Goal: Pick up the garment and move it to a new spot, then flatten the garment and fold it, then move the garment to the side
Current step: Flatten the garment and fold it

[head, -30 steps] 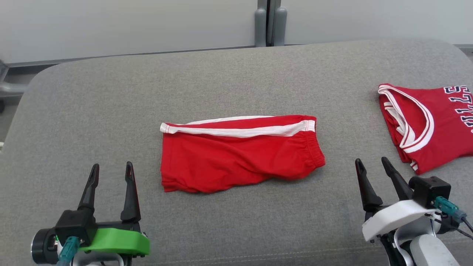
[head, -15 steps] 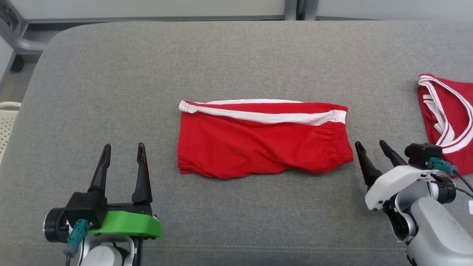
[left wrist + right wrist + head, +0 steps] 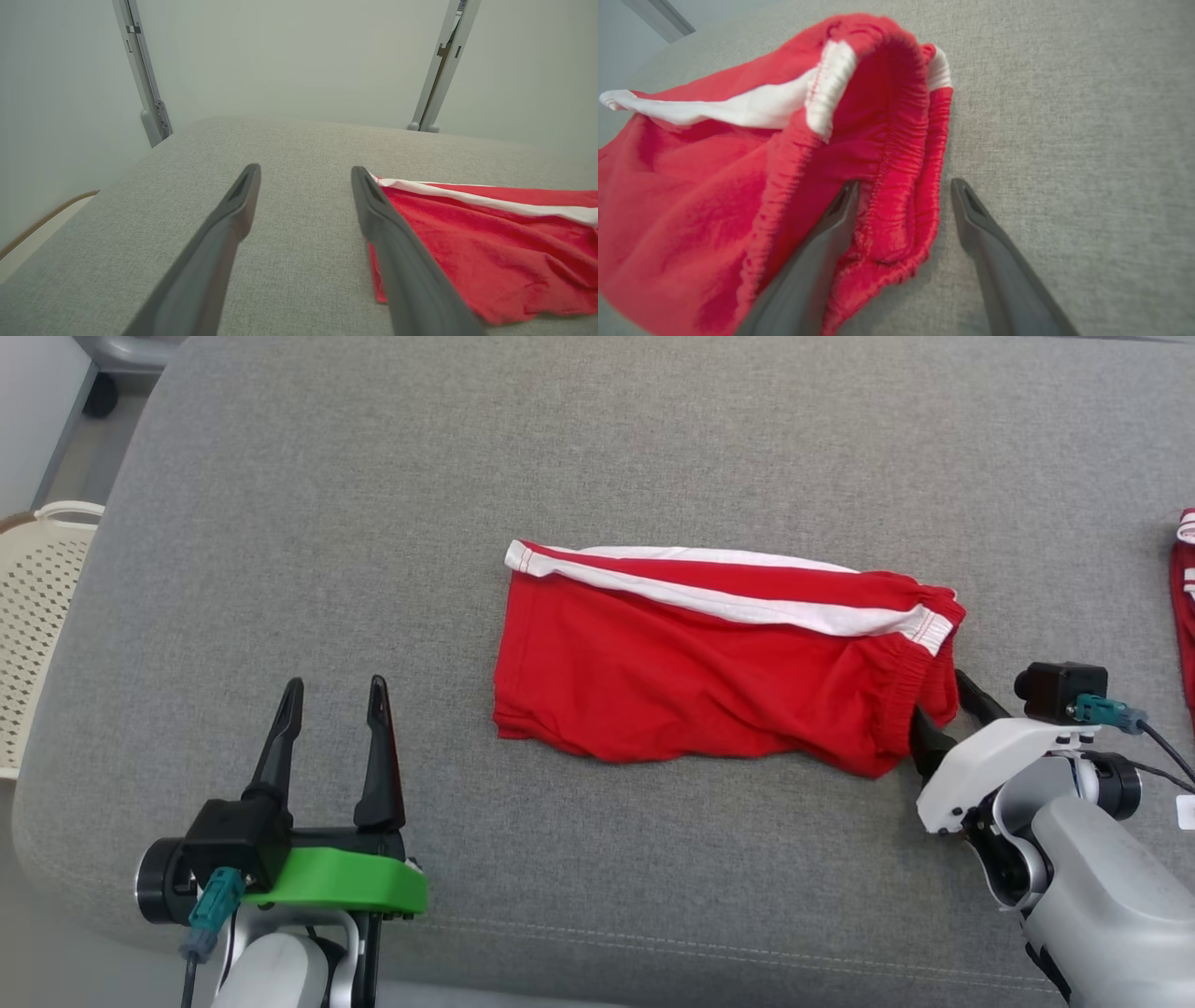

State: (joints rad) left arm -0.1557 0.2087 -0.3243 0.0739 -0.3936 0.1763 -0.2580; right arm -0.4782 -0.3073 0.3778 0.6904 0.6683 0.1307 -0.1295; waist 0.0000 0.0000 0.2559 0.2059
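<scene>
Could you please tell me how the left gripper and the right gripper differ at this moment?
The left gripper sits on a green mount; the right gripper on a white mount. The left gripper is over bare cushion, apart from the red shorts; the right gripper has their waistband between its fingers. Both stand open.

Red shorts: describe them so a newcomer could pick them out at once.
On the wide grey cushion, look to the middle, where the red shorts lie folded. A long white stripe runs along their far edge to a gathered waistband; the other red garment is a sliver at the right edge.
</scene>
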